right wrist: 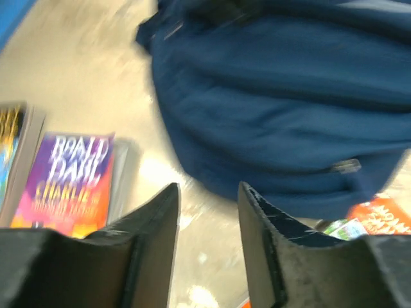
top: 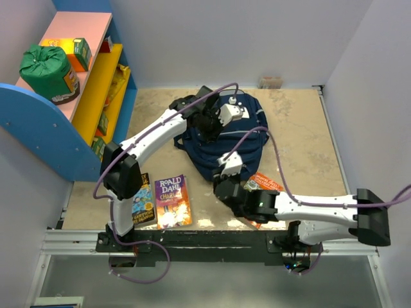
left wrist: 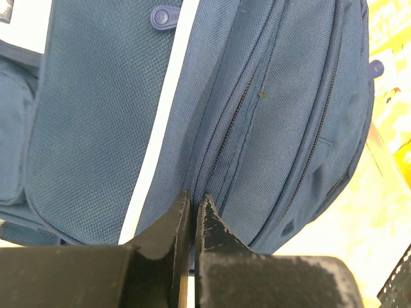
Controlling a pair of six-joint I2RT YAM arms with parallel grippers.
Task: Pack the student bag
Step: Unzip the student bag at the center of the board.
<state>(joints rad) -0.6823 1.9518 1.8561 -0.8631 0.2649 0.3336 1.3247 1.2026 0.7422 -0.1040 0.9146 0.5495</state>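
- While the left tool [left wrist: 192, 200] is clenched, its two fingers pressed almost flat together, its tips rest against the student bag [top: 253, 154] on a fold of navy fabric beside a zip line [left wrist: 232, 112]; whether they pinch that fold I cannot tell.
- Right tool [right wrist: 209, 189] is released: its jaws stand parted with a plain gap, nothing lies between them, and it hangs above the surface [top: 302, 128] touching nothing.
- At the far left stands a blue, yellow and pink shelf unit [top: 96, 83], with a green sack [top: 45, 67] and a small green box [top: 81, 52] on its top board.
- A purple Roald Dahl book [top: 172, 202] lies flat near the front edge, and a second book [top: 144, 206] lies just beside it, partly under the left arm.
- An orange book [top: 266, 183] lies just beside the bag's near edge, partly hidden by the right arm.
- The bag lies flat mid-surface; the left tool is down on its far part, and the right tool is just off its near edge, between orange book and purple book.
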